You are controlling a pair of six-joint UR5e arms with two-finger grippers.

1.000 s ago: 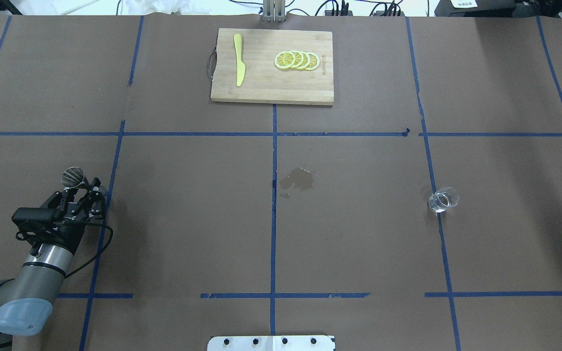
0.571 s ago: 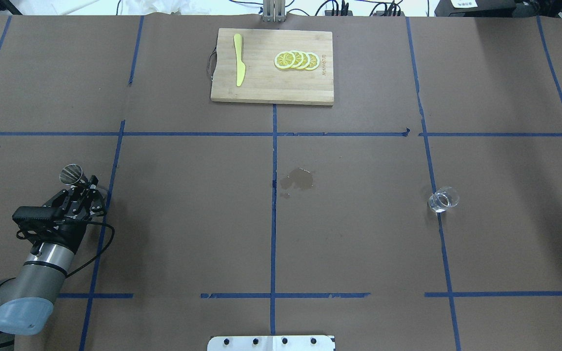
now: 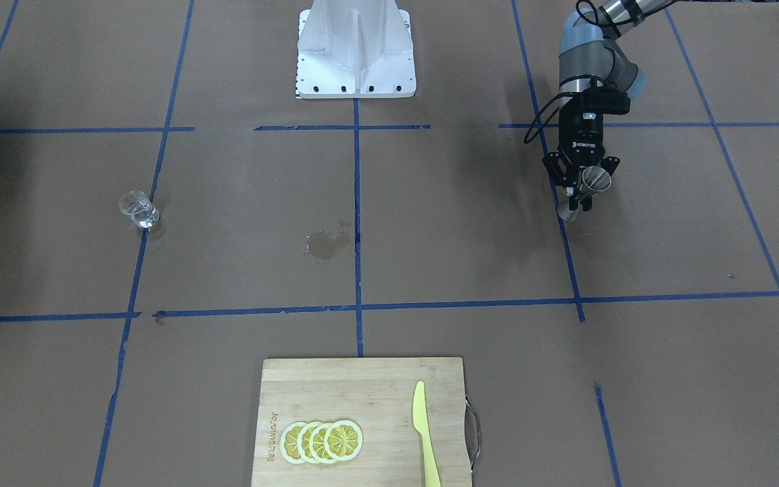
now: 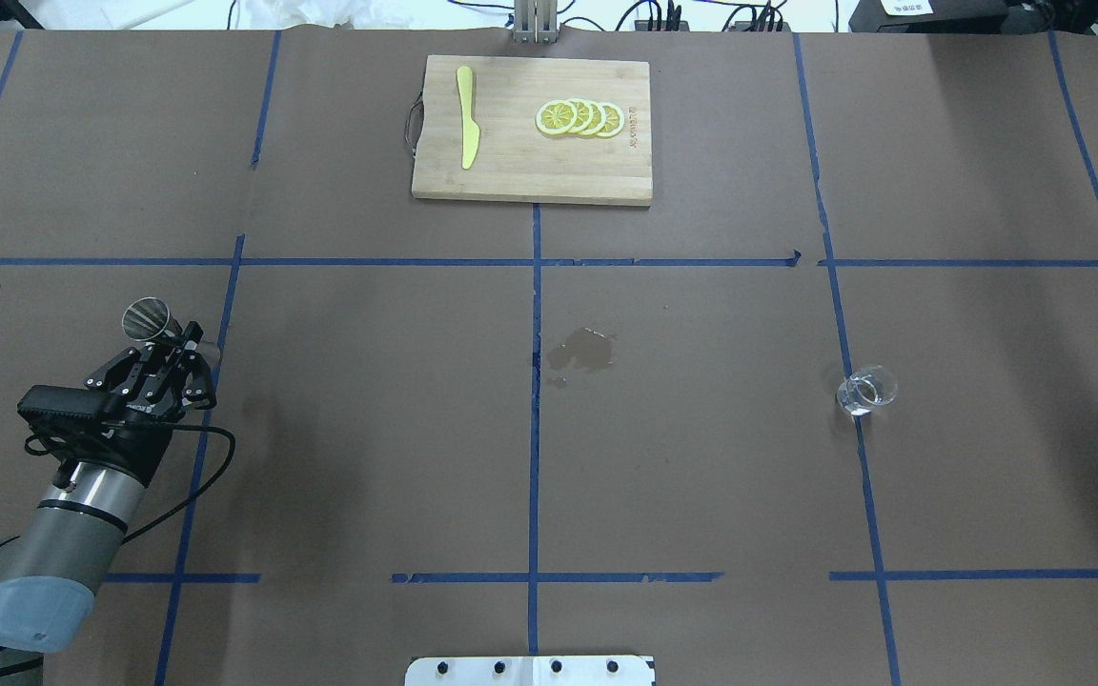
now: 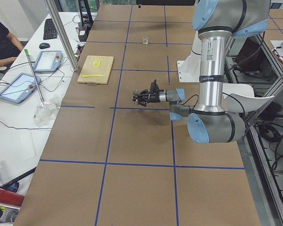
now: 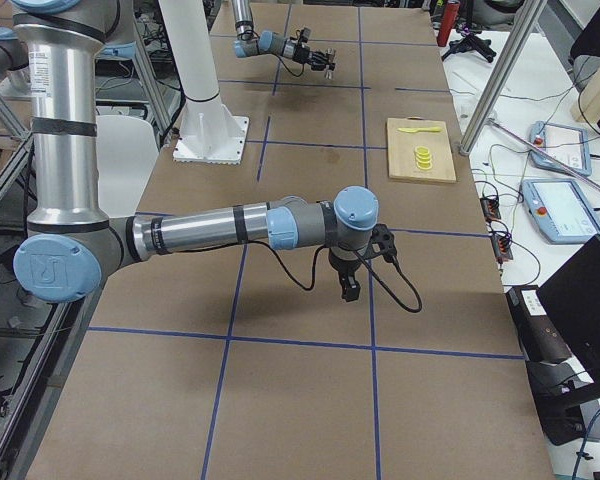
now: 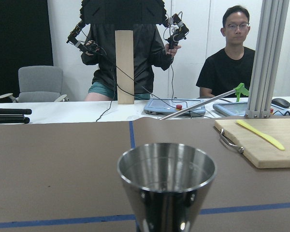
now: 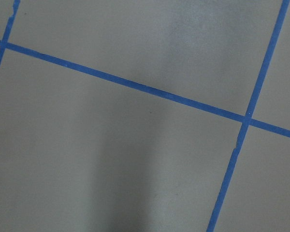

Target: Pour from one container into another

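Observation:
My left gripper [image 4: 185, 343] is shut on the waist of the grey steel jigger [image 4: 151, 319], at the table's left side. The front-facing view shows the same gripper [image 3: 582, 196] holding the jigger [image 3: 592, 181]. The jigger's open upper cone [image 7: 166, 186] fills the left wrist view and looks empty. The clear glass cup [image 4: 866, 391] stands alone at the right on a blue tape line, also seen as a small cup [image 3: 138, 208] from the front. My right gripper [image 6: 348, 288] appears best in the exterior right view, pointing down over bare table; I cannot tell its state.
A wooden cutting board [image 4: 530, 181] at the far middle carries lemon slices [image 4: 579, 117] and a yellow knife [image 4: 466, 116]. A wet spill [image 4: 582, 350] marks the table's centre. The robot's base plate [image 4: 530, 670] sits at the near edge. Two people are beyond the far edge.
My left gripper has moved a little away from the robot with the jigger in it, and the wrist has turned slightly. The glass cup has not moved.

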